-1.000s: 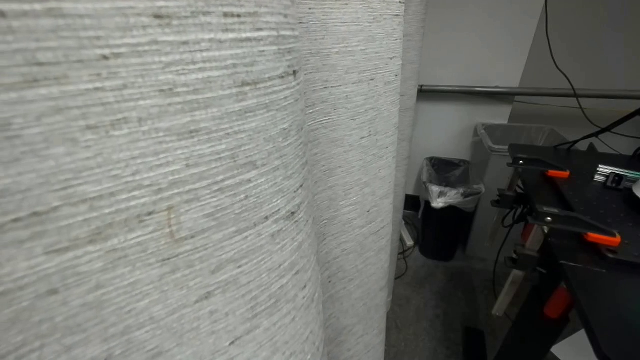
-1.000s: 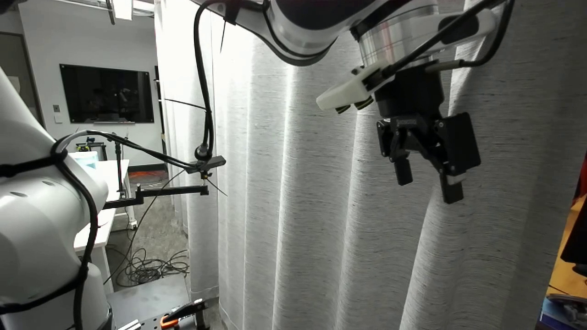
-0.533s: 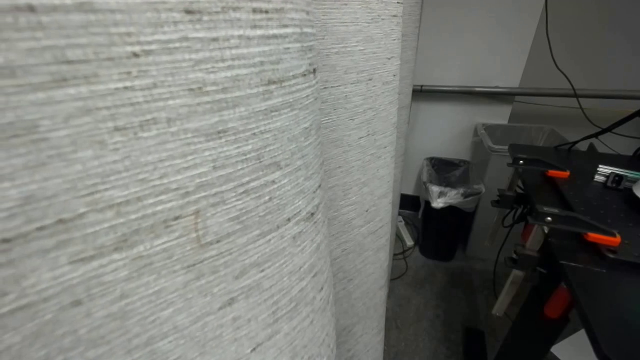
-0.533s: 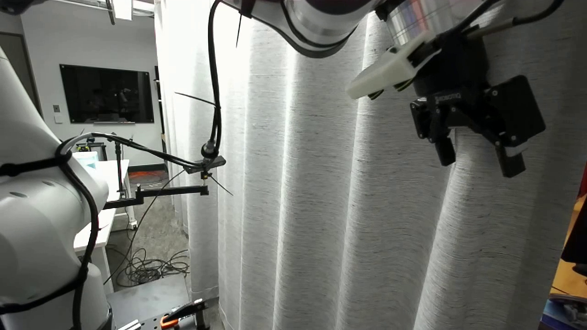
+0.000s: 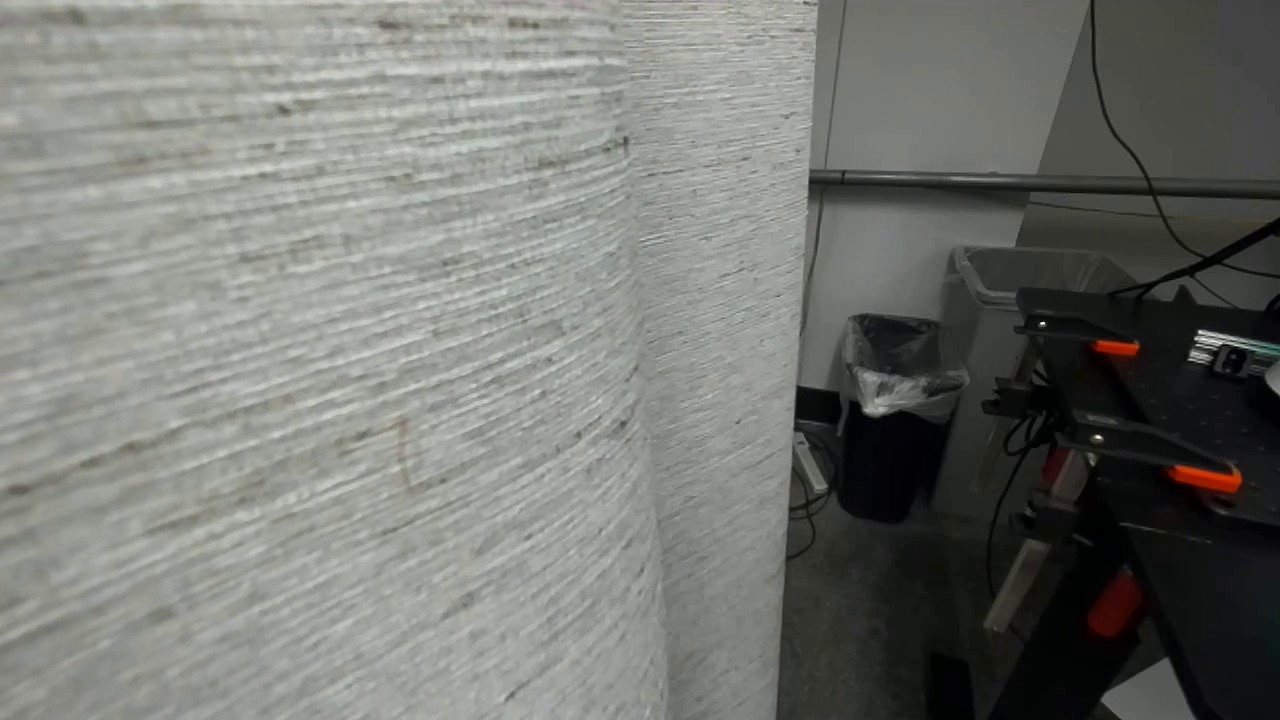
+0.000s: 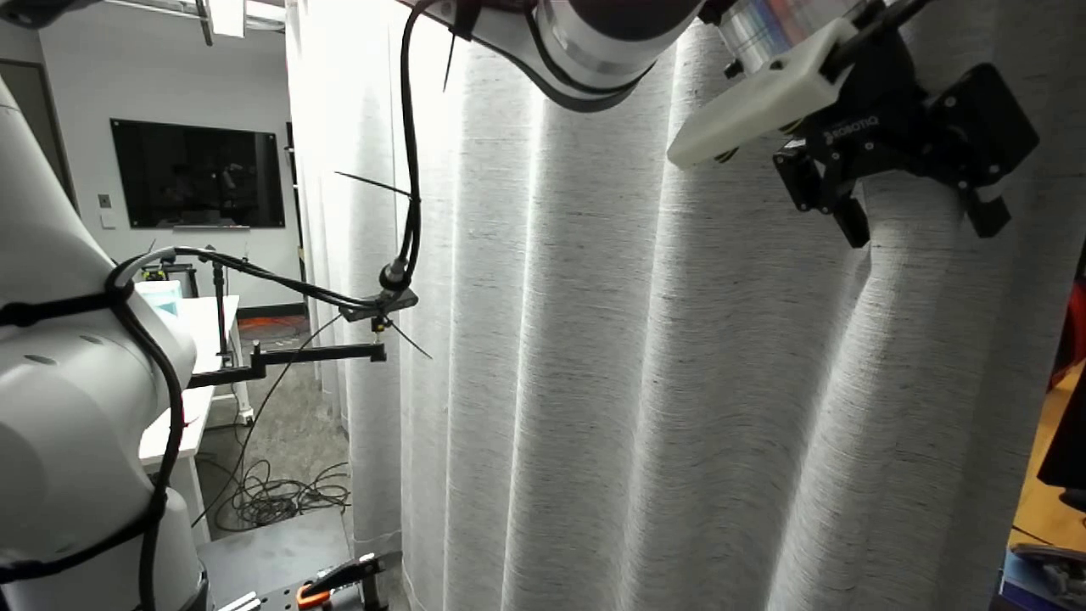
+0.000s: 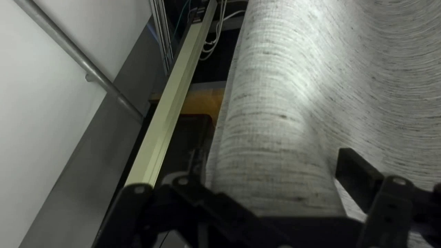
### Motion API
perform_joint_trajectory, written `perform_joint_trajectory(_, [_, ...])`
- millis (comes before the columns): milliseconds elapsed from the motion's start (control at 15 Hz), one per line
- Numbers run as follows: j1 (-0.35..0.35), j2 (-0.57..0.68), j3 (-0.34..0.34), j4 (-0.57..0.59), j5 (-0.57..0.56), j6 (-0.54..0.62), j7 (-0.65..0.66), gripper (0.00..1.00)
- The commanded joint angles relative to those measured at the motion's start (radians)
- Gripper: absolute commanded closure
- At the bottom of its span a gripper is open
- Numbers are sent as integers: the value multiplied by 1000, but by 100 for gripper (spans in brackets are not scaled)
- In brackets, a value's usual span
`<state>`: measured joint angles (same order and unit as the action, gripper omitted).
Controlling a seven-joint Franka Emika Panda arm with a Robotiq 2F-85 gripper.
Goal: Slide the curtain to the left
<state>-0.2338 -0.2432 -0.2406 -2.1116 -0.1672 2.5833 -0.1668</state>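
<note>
Currently, curtain: in an exterior view, the left and middle are filled by its pale grey cloth, with a black worktop and a lined bin seen at right.
End effector: in an exterior view, it is tilted at the upper right, its fingers spread wide; one fold of the curtain is straddled, ungripped.
Fold: in the wrist view, it is framed between the end effector's two sides; whether contact is made cannot be told.
Cream strip: seen left of the fold.
</note>
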Motion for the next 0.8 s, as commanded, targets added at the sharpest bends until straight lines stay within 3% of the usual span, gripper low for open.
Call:
perform_joint_trajectory(0, [18, 21, -7, 6, 14, 71, -43, 30])
perform_joint_trajectory(133, [19, 28, -6, 5, 12, 95, -44, 40])
perform_joint_trajectory(600, [13, 64, -2, 15, 8, 133, -23, 94])
perform_joint_trajectory(733, [17, 74, 1, 16, 15, 133, -17, 100])
